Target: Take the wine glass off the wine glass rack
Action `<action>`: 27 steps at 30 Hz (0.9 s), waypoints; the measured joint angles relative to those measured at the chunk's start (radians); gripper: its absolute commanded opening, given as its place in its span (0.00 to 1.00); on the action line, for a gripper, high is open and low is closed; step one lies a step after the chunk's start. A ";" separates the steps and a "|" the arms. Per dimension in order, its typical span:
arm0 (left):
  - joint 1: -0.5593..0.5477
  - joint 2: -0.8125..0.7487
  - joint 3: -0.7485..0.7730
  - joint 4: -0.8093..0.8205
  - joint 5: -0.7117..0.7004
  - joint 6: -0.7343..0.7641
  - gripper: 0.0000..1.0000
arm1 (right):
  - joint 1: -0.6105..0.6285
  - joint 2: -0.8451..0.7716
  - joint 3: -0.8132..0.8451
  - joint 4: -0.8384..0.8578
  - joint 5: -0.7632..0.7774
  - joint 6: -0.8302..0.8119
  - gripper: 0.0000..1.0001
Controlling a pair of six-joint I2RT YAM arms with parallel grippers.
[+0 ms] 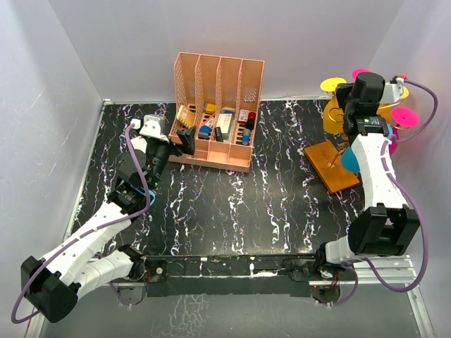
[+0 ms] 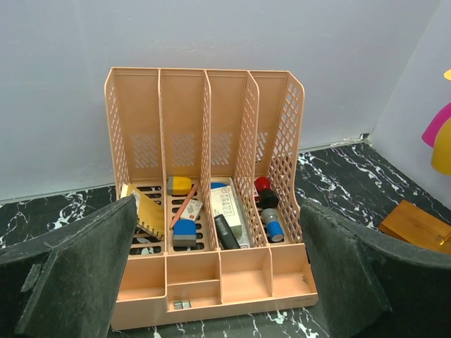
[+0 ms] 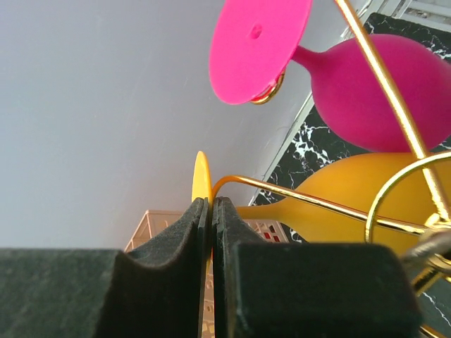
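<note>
As wine glass [image 3: 352, 193] hangs, R pincer [image 3: 212, 211] clamps foot [image 3: 201, 176].

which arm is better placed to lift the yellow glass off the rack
Right. The right gripper is shut on the foot of the yellow glass, which hangs on the rack. The left gripper is open, facing the pink organizer, away from the rack.

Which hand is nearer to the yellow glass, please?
Right. The right hand is shut on the foot of the yellow glass; the left hand is open, far across the table, facing the organizer.
</note>
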 measured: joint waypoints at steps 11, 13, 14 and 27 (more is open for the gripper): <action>0.000 0.000 0.000 0.000 -0.012 0.001 0.97 | -0.011 -0.081 -0.060 0.016 0.092 0.038 0.08; 0.000 0.000 0.000 0.000 -0.018 0.001 0.97 | -0.013 -0.090 -0.067 0.016 0.098 0.042 0.08; 0.000 0.000 0.000 0.000 -0.019 0.001 0.97 | -0.014 -0.095 -0.071 0.016 0.098 0.043 0.08; -0.001 0.000 0.000 0.000 -0.032 0.002 0.97 | -0.014 -0.232 -0.111 0.014 -0.016 0.057 0.08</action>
